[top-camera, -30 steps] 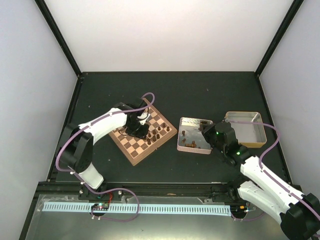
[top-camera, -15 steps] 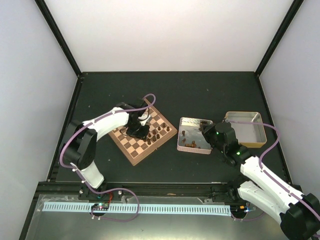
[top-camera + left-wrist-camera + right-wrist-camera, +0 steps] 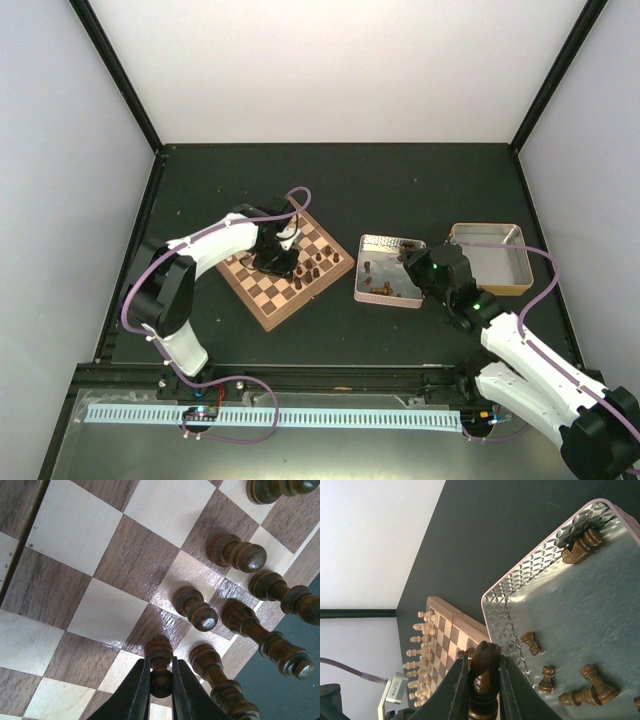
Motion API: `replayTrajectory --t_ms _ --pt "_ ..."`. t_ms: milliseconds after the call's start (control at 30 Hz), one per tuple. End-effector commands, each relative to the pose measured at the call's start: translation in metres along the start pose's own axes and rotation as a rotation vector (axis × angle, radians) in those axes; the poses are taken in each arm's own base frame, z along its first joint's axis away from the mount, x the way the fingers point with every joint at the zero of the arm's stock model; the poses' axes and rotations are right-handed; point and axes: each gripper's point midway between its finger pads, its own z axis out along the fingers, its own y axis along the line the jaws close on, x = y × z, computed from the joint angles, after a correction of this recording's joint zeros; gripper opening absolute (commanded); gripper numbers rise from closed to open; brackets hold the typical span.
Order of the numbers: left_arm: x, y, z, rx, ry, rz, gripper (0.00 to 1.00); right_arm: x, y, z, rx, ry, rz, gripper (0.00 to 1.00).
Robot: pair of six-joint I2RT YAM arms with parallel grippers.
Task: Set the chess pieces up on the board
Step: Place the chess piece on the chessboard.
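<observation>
The board [image 3: 262, 296] lies left of centre on the dark table [image 3: 400, 190], with bare tabletop on all sides. Its right corner is near the tin [image 3: 388, 302] but apart from it. Over the board, the left gripper [image 3: 160, 672] is closed on a dark pawn [image 3: 159, 650]. Bare squares lie to one side of it, and other dark pieces [image 3: 237, 555] crowd the rim side. At the tin's right edge, beside the tan tray [image 3: 500, 270], the right gripper [image 3: 484, 670] clamps a tall dark piece [image 3: 486, 655]. Loose pieces [image 3: 585, 692] lie in the tin.
</observation>
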Motion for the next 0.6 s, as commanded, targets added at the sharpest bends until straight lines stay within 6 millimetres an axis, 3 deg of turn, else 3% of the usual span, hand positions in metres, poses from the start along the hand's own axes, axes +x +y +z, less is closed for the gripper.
replayTrajectory --t_ms 0,400,567 --pt "-0.016 -0.004 -0.004 0.023 -0.033 0.000 0.13 -0.008 0.000 -0.001 0.000 -0.040 -0.012 0.03" --pt "-0.019 -0.007 -0.006 0.032 -0.041 0.000 0.24 -0.008 0.000 0.001 0.001 -0.036 -0.018 0.03" --pt "-0.023 -0.007 -0.020 0.023 -0.083 -0.004 0.29 -0.008 0.001 0.001 0.001 -0.035 -0.023 0.03"
